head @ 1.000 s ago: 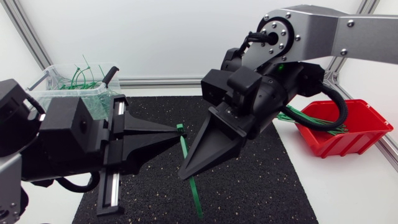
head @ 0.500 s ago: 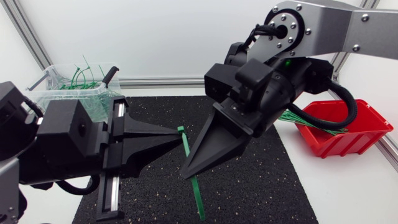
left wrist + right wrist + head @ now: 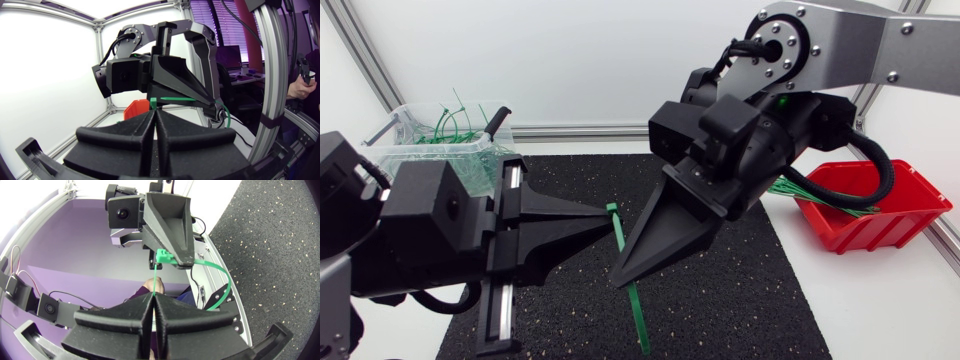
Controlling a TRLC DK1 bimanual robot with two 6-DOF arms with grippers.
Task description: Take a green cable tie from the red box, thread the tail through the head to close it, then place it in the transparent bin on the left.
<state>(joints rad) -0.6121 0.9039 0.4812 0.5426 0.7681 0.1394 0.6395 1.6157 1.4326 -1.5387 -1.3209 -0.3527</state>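
black speckled mat (image 3: 720,300), white table (image 3: 880,310)

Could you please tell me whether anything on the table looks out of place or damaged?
Nothing is spilled or damaged. Only loose green cable ties overhang the rim of the red box toward the mat. The held cable tie sits normally between left gripper and right gripper.

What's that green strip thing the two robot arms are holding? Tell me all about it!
It is a thin green plastic cable tie: a long flat strap with a small blocky head. It hangs above the black speckled mat. The left arm's black wedge tool pinches its head end; the right arm's black wedge tool pinches the strap farther along. The loose tail dangles below.
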